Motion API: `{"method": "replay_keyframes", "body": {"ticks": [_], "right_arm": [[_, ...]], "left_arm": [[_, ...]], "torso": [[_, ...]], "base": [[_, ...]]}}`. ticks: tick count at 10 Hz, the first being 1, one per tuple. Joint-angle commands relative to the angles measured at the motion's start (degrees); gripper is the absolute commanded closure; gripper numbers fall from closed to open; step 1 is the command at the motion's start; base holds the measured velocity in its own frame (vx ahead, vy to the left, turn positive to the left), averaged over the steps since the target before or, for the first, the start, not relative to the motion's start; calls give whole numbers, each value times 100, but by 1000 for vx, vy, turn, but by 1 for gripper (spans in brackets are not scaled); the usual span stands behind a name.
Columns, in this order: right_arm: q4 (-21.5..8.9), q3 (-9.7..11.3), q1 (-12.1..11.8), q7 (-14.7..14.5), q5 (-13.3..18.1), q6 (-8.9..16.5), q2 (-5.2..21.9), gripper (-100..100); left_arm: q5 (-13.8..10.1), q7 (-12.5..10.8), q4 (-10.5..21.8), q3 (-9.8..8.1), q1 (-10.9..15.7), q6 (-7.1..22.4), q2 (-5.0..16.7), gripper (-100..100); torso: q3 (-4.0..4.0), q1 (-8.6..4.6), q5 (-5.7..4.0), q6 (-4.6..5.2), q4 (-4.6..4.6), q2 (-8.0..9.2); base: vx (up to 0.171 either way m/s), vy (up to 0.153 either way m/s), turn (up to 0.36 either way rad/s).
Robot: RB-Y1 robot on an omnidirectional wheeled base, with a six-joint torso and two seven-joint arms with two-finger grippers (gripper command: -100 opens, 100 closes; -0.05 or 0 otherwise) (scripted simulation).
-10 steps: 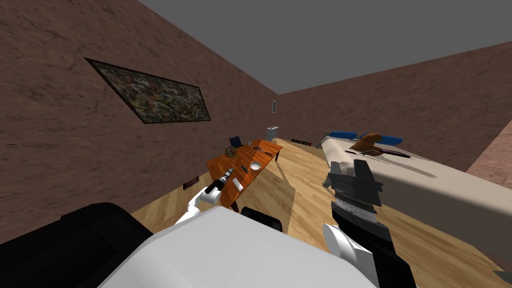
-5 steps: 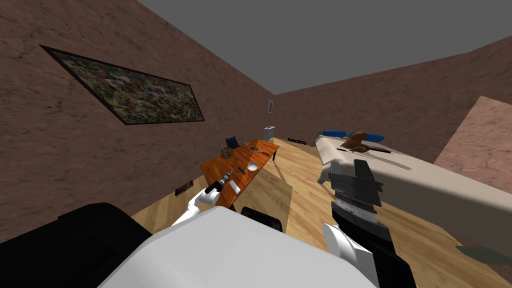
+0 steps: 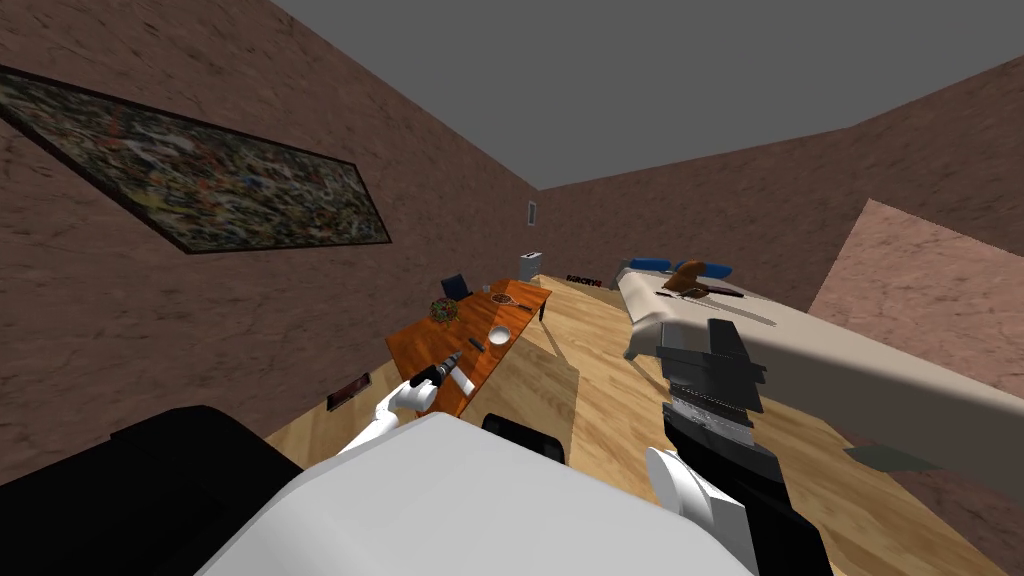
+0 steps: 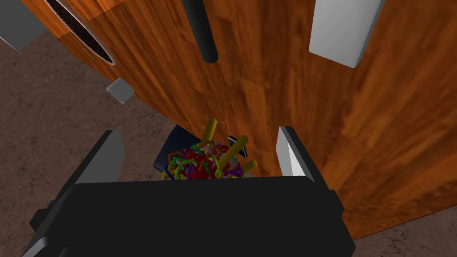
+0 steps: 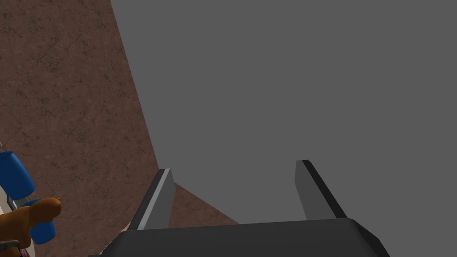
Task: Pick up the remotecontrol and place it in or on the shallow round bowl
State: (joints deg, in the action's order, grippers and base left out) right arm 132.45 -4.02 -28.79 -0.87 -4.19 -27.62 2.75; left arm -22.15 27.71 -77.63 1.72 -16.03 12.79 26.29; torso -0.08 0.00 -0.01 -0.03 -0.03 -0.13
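Own base has moved: head view shifted, painting (image 3: 200,180) larger, desk (image 3: 425,340) further left.
Left gripper (image 3: 455,358) out over desk's near end, jaws spread, empty; judged staged for remotecontrol (image 3: 477,344), which lies flat on desk near bowl (image 3: 499,334).
Right gripper (image 3: 703,335) raised clear, jaws spread.
Count: 1 remotecontrol, 1 bowl, 1 white block (image 4: 343,31), 1 coloured tangle (image 4: 205,160).

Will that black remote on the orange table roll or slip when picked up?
The remote looks a stiff, narrow bar, so probably no bending. Its smooth, rounded sides might slip when pinched. Lying flat on the table, it likely won't roll.
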Motion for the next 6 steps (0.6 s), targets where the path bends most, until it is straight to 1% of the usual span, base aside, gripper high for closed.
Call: {"method": "replay_keyframes", "body": {"ticks": [1, 2, 3, 4, 5, 6], "right_arm": [[0, 0, 0, 0, 0, 0, 0, 0], [0, 0, 0, 0, 0, 0, 0, 0], [0, 0, 0, 0, 0, 0, 0, 0], [0, 0, 0, 0, 0, 0, 0, 0], [0, 0, 0, 0, 0, 0, 0, 0], [0, 0, 0, 0, 0, 0, 0, 0]], "left_arm": [[-114, 69, 252, 45, 65, 101, 55, -100], [-114, 69, 252, 45, 65, 101, 55, -100], [-295, 196, 472, 97, 124, 303, 101, -100], [-295, 196, 535, 97, 124, 303, 101, -100], [-480, 318, 712, 152, 182, 505, 140, -100], [-480, 318, 814, 152, 182, 505, 140, -100]], "torso": [[0, 0, 0, 0, 0, 0], [1, -2, 0, -3, 0, 2], [4, -4, -1, -4, 1, 9], [5, -3, -1, 0, 2, 9], [4, -2, -1, -3, 1, 7], [2, -1, 0, 0, 0, 3]], "base": [[38, 6, -104], [14, 0, 3], [21, 1, -164], [27, 8, -114], [38, 8, -167], [34, 11, -89]]}}
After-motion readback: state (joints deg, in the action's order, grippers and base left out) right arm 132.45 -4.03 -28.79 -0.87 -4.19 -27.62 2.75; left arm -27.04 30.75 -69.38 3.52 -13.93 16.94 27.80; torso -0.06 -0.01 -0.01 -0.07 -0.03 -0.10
